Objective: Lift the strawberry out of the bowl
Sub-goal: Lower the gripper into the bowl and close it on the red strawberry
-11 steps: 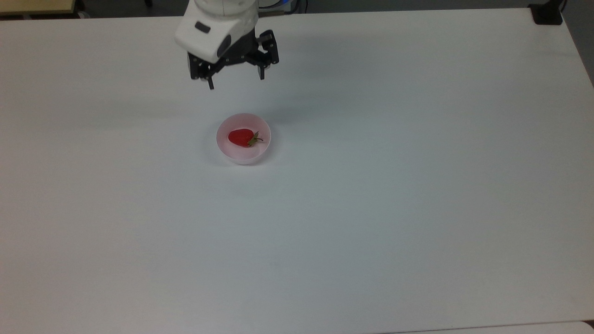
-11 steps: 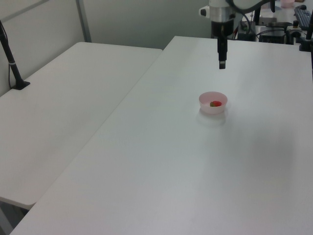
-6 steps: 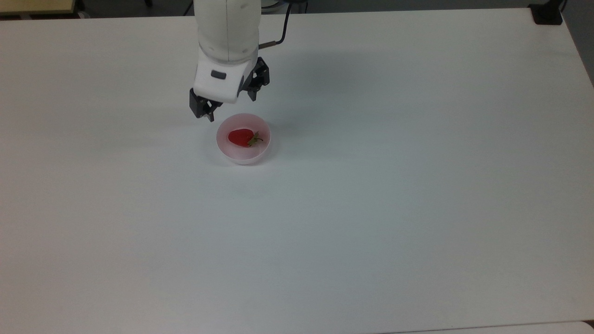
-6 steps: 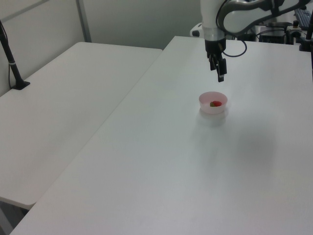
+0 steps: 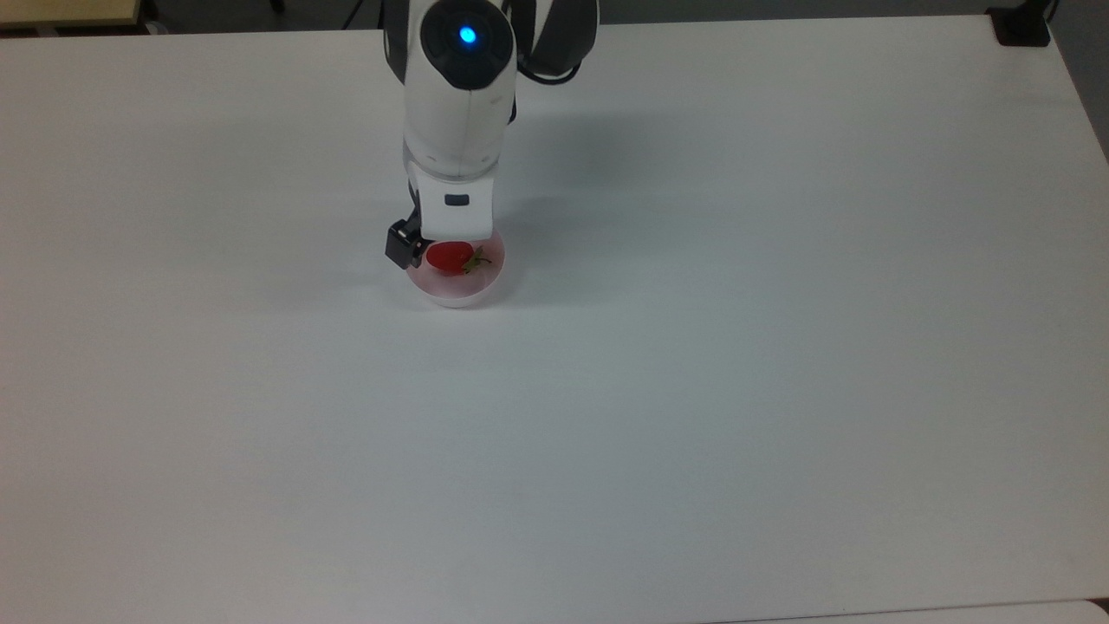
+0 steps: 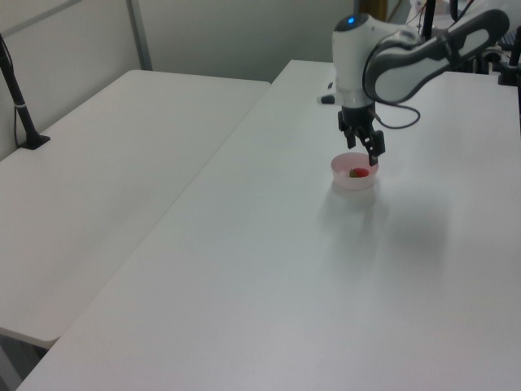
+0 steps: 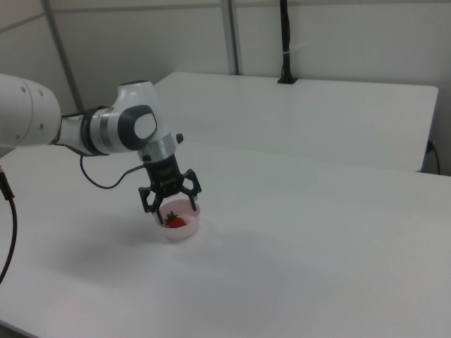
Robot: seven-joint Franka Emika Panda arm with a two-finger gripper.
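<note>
Tool spread wide, fingers pointing down, hanging just above the bowl and straddling the strawberry, which lies on its side inside the bowl on the white surface. Judged light, soft and glossy-slick, easily bruised; best taken across the broad red middle with a gentle squeeze, clear of the rim. Fruit small, red, tapered; olive-green cap points to the top view's right; bowl pale pink, smooth, round.

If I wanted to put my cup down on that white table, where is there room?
Nearly anywhere: the table is bare all around the bowl. The one crowded spot is the bowl itself, where the open pincer hangs over the strawberry.
</note>
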